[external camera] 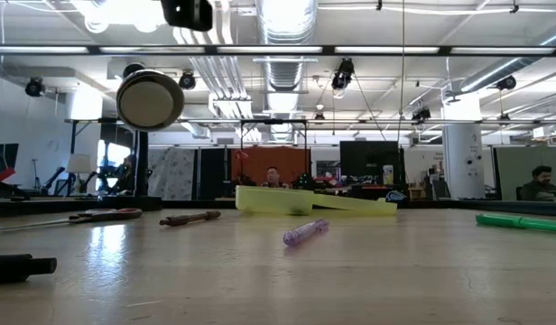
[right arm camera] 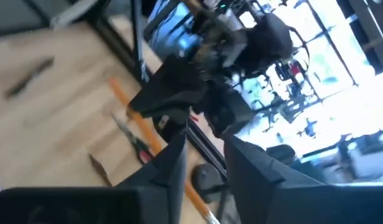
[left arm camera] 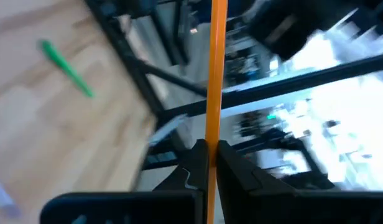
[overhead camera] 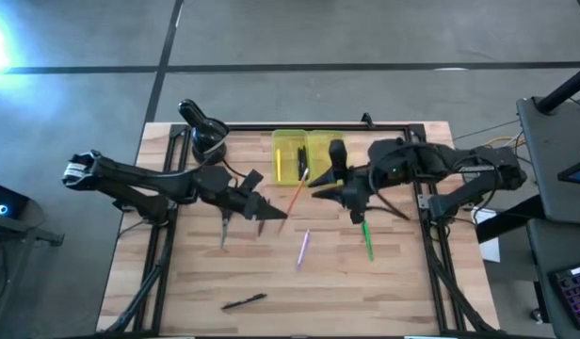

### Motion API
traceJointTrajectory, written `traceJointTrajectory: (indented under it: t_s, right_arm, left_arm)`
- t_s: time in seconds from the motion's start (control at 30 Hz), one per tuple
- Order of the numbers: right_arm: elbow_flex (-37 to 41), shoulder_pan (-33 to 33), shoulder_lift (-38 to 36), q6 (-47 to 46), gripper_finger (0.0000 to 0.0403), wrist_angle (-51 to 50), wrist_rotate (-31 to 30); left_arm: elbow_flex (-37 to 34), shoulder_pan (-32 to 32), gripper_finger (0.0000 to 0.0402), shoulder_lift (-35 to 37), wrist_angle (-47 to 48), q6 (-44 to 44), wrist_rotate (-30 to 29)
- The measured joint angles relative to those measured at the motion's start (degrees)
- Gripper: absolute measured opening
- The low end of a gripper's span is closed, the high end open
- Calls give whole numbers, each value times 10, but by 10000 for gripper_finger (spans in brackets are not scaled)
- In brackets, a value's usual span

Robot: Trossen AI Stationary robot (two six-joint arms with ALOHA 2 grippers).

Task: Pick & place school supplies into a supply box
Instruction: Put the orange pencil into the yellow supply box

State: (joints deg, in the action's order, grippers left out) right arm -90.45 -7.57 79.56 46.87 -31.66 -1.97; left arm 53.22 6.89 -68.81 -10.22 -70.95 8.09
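Left gripper (overhead camera: 271, 218), frame centre: fingers pinching orange pencil (overhead camera: 297, 191). Right gripper (overhead camera: 320, 191), centre-right: fingers spread, empty. Yellow supply box (overhead camera: 290, 155), upper centre. Green pen (overhead camera: 367, 238), lower right.

Pale wooden table (overhead camera: 271, 282), planked, smooth with a soft sheen (ceiling lights mirrored in it at table height). Supply box (overhead camera: 303, 153) of translucent yellow plastic, glossy. Purple pen (external camera: 305, 232) clear-bodied plastic, shiny. Green pen (overhead camera: 367, 238) opaque plastic. Orange pencil (left arm camera: 214, 74) smooth, matt. Gripper fingers (left arm camera: 235, 177) dark matt plastic. Table frame (overhead camera: 431, 254) black metal.
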Motion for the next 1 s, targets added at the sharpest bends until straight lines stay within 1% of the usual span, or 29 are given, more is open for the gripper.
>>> traceJointTrajectory:
  t_s: [0.07,0.2,0.33,0.4,0.47,0.67,0.83,0.93,1.0]
  right_arm:
    - [-10,-13,9,44,120,-17,-16]
    - [-20,-36,20,118,153,-16,-62]
    - [-19,-46,30,177,171,-28,-106]
    - [-18,-46,36,195,174,-39,-118]
    - [-18,-47,39,208,175,-36,-128]
    - [-18,-50,44,228,176,-22,-160]
    - [-18,-49,54,246,176,-18,-165]
    - [-17,-50,60,263,174,-10,-170]
    - [-17,-49,69,264,170,17,-174]
  left_arm:
    - [-1,-2,0,-8,-30,-22,1]
    - [-2,-6,0,-20,-73,-54,1]
    - [-13,-10,0,-28,-166,-97,1]
    - [-22,-12,0,-32,-205,-117,1]
    - [-32,-14,0,-33,-225,-135,1]
    - [-45,-14,0,-33,-231,-152,-1]
    - [-46,-16,0,-34,-274,-158,-6]
    - [-46,-16,0,-35,-277,-161,-7]
    - [-46,-16,0,-35,-276,-161,-7]
